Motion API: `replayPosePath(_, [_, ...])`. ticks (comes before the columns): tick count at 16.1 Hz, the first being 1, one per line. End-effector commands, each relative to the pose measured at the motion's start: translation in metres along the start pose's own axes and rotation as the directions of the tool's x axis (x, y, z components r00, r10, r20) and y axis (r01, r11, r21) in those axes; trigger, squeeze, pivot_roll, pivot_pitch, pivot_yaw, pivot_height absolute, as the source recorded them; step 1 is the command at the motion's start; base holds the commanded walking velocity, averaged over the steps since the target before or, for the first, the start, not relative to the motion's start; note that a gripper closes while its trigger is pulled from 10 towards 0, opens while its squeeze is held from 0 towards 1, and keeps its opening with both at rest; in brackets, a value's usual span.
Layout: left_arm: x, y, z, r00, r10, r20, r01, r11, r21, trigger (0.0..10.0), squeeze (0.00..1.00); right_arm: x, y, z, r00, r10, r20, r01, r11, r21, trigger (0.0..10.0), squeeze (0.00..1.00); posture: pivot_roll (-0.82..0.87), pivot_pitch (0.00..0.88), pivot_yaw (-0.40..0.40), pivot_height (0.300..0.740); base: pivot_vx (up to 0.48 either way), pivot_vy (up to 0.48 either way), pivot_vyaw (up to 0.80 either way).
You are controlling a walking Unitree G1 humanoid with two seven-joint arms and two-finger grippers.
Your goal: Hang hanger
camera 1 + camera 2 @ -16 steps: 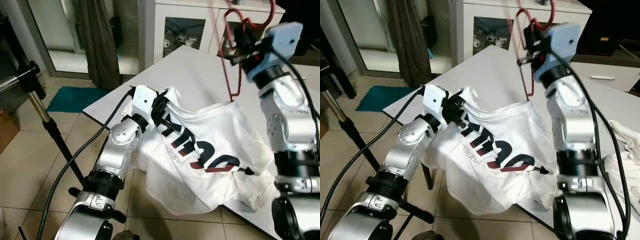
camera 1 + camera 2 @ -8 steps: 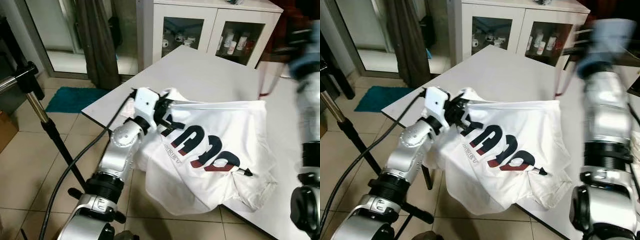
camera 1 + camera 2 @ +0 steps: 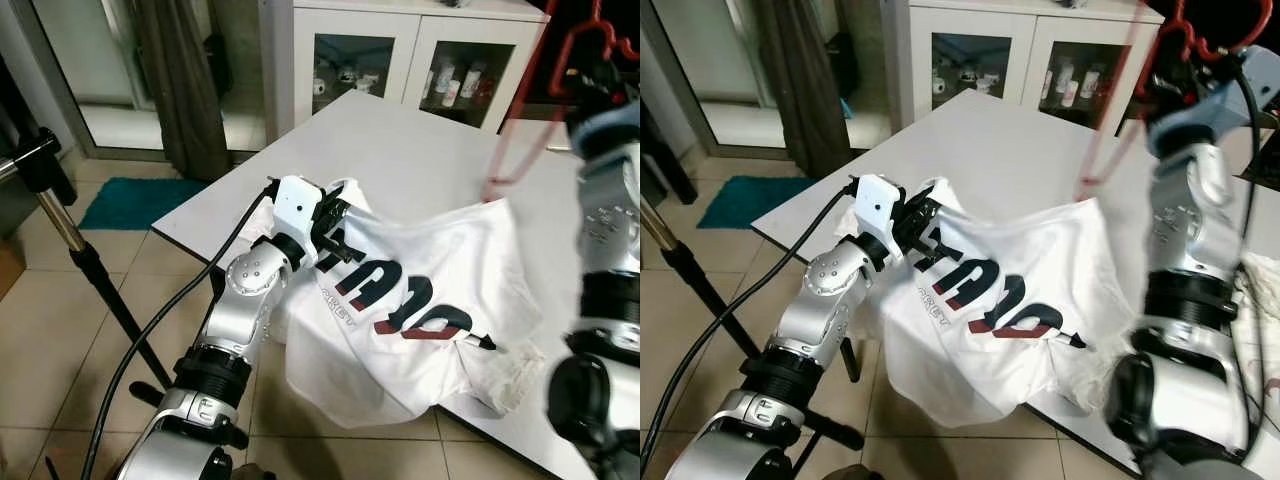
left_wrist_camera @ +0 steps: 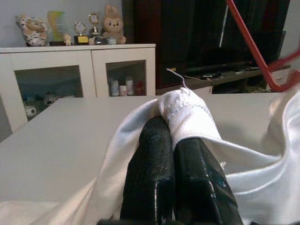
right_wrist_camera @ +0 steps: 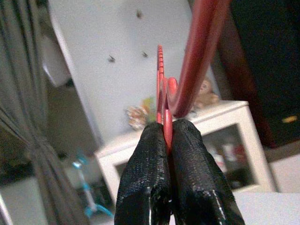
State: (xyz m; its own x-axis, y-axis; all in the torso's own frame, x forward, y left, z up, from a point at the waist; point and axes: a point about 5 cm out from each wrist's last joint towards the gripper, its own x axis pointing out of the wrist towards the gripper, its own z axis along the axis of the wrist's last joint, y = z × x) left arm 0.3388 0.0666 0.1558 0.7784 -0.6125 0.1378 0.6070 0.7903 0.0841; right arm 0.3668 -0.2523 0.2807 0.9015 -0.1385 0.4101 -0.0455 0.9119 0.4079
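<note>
The right gripper (image 5: pixel 167 140) has its jaws clamped on the stiff, light red hanger (image 3: pixel 528 118); the left gripper (image 4: pixel 174 154) pinches the soft shirt (image 3: pixel 420 290) collar.

Bare table (image 3: pixel 400 150) beyond shirt (image 3: pixel 420 300); stand (image 3: pixel 60 220) leftward.

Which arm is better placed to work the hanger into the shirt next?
Probably the right. Its tool is already shut on the red hanger, raised above the white shirt. The left tool is shut on the shirt's edge, holding it.
</note>
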Motion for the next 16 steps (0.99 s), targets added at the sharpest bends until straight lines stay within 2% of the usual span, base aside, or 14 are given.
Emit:
replayPosePath(1, [-0.001, 0.0, 0.001, 1.0, 0.0, 0.004, 0.0, 1.0, 0.013, 0.0, 0.0, 0.002, 0.001, 0.01, 0.998, -0.013, 0.061, 0.011, 0.999, 0.043, 0.0, 0.0, 0.04, 0.0, -0.032, 0.723, 0.0, 0.0, 0.0])
replayPosePath(2, [-0.002, 0.0, 0.001, 1.0, 0.006, 0.003, -0.006, 1.0, 0.013, 0.0, 0.0, 0.003, 0.004, 0.007, 0.995, -0.038, 0.089, 0.028, 0.993, 0.119, 0.0, 0.0, 0.04, 0.0, -0.036, 0.723, 0.0, 0.0, 0.0])
replayPosePath(4, [-0.002, 0.001, 0.001, 1.0, 0.01, 0.003, -0.01, 1.0, 0.012, 0.0, 0.0, 0.004, 0.007, 0.005, 0.993, -0.049, 0.106, 0.031, 0.987, 0.158, 0.0, 0.0, 0.05, 0.0, -0.037, 0.723, 0.0, 0.0, 0.0])
replayPosePath(6, [-0.002, 0.001, 0.001, 1.0, 0.015, 0.005, -0.015, 1.0, 0.012, 0.0, 0.0, 0.003, 0.001, 0.003, 0.987, -0.111, 0.12, 0.089, 0.98, 0.177, 0.0, 0.0, 0.05, 0.0, -0.043, 0.723, 0.0, 0.0, 0.0])
replayPosePath(7, [-0.003, 0.001, 0.001, 1.0, 0.017, 0.005, -0.017, 1.0, 0.012, 0.0, 0.0, 0.002, -0.004, 0.001, 0.986, -0.131, 0.101, 0.114, 0.981, 0.157, 0.0, 0.0, 0.05, 0.0, -0.043, 0.723, 0.0, 0.0, 0.0])
replayPosePath(8, [-0.003, 0.001, 0.001, 1.0, 0.017, 0.005, -0.017, 1.0, 0.011, 0.0, 0.0, 0.001, -0.007, -0.002, 0.989, -0.126, 0.073, 0.116, 0.985, 0.125, 0.7, 0.0, 0.05, 0.0, -0.043, 0.723, 0.0, 0.0, 0.0])
replayPosePath(9, [-0.003, 0.001, 0.001, 1.0, 0.017, 0.005, -0.017, 1.0, 0.011, 0.0, 0.0, -0.001, -0.009, -0.005, 0.992, -0.118, 0.054, 0.112, 0.988, 0.104, 1.8, 0.0, 0.05, 0.0, -0.043, 0.723, 0.0, 0.0, 0.0])
replayPosePath(10, [-0.003, 0.0, 0.001, 1.0, 0.017, 0.005, -0.017, 1.0, 0.01, 0.0, 0.0, -0.004, -0.012, -0.008, 0.993, -0.114, 0.019, 0.112, 0.99, 0.089, 4.9, 0.0, 0.04, 0.0, -0.041, 0.723, 0.0, 0.0, 0.0])
replayPosePath(11, [-0.003, 0.0, 0.001, 1.0, 0.017, 0.005, -0.017, 1.0, 0.01, 0.0, 0.0, -0.004, -0.012, -0.008, 0.993, -0.114, 0.019, 0.112, 0.99, 0.089, 4.9, 0.0, 0.04, 0.0, -0.041, 0.723, 0.0, 0.0, 0.0])
replayPosePath(12, [-0.002, 0.0, 0.001, 1.0, 0.016, 0.005, -0.016, 1.0, 0.008, 0.0, 0.0, -0.009, -0.02, -0.01, 0.994, -0.105, -0.033, 0.107, 0.993, 0.055, 10.0, 0.0, 0.03, 0.0, -0.04, 0.723, 0.0, 0.0, 0.0])
replayPosePath(13, [-0.002, 0.0, 0.0, 1.0, 0.016, 0.005, -0.016, 1.0, 0.007, 0.4, 0.0, -0.011, -0.024, -0.01, 0.993, -0.105, -0.05, 0.108, 0.993, 0.051, 10.0, 0.0, 0.03, 0.0, -0.039, 0.723, 0.0, 0.0, 0.0])
replayPosePath(14, [-0.002, 0.0, 0.0, 1.0, 0.015, 0.004, -0.015, 1.0, 0.007, 0.4, 0.0, -0.013, -0.027, -0.009, 0.993, -0.103, -0.065, 0.105, 0.994, 0.034, 10.0, 0.0, 0.03, 0.0, -0.038, 0.723, 0.0, 0.0, 0.0])
replayPosePath(15, [-0.001, -0.001, 0.0, 1.0, 0.012, 0.003, -0.012, 1.0, 0.007, 3.8, 0.0, -0.018, -0.035, -0.005, 0.99, -0.106, -0.091, 0.1, 0.993, -0.067, 10.0, 0.0, 0.02, 0.0, -0.035, 0.723, 0.0, 0.0, 0.0])
replayPosePath(16, [-0.001, -0.001, 0.0, 1.0, 0.012, 0.003, -0.012, 1.0, 0.007, 3.8, 0.0, -0.018, -0.035, -0.005, 0.99, -0.106, -0.091, 0.1, 0.993, -0.067, 10.0, 0.0, 0.02, 0.0, -0.035, 0.723, 0.0, 0.0, 0.0])
